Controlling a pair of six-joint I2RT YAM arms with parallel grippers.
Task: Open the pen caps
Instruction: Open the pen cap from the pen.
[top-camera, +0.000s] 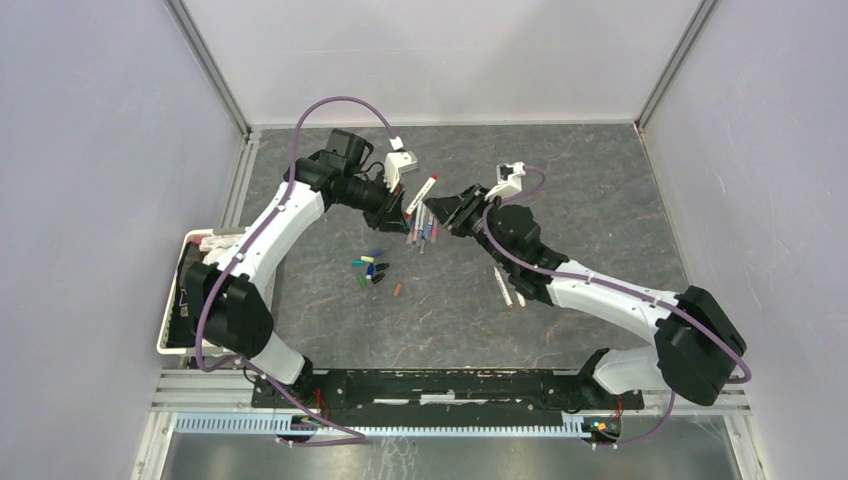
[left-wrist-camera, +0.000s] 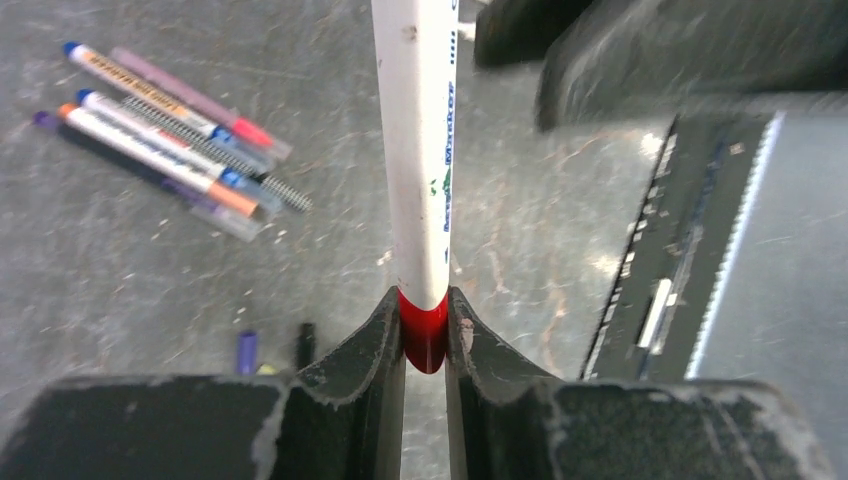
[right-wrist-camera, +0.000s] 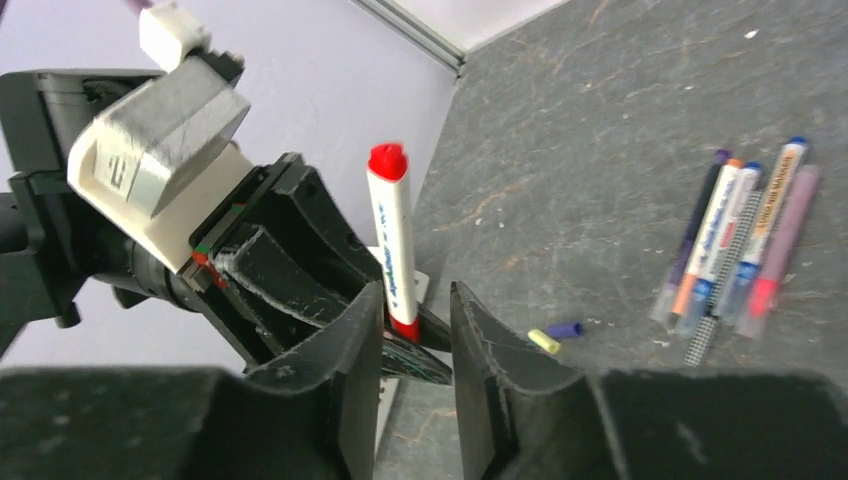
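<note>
Marker (left-wrist-camera: 420, 150) tail pinched in left gripper (left-wrist-camera: 425, 345); right wrist and top external views show red top (right-wrist-camera: 387, 162); right gripper (right-wrist-camera: 415, 305) parted, empty.

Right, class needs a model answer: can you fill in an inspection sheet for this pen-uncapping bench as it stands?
Surface: dark mottled table, scuffed; no spills seen.
Job's things: white marker with red ends, raised off the table; bundle of pens lying mid-table; loose caps scattered nearer the arms; two more pens beside the right arm.
Clutter: white tray at the table's left edge, contents unclear.
Grippers: left claw shut on the marker's red end; right claw open, close to the marker, holding nothing.
Cables: purple cable looping over the left arm; another along the right arm.
Surroundings: pale walls with metal corner posts.
</note>
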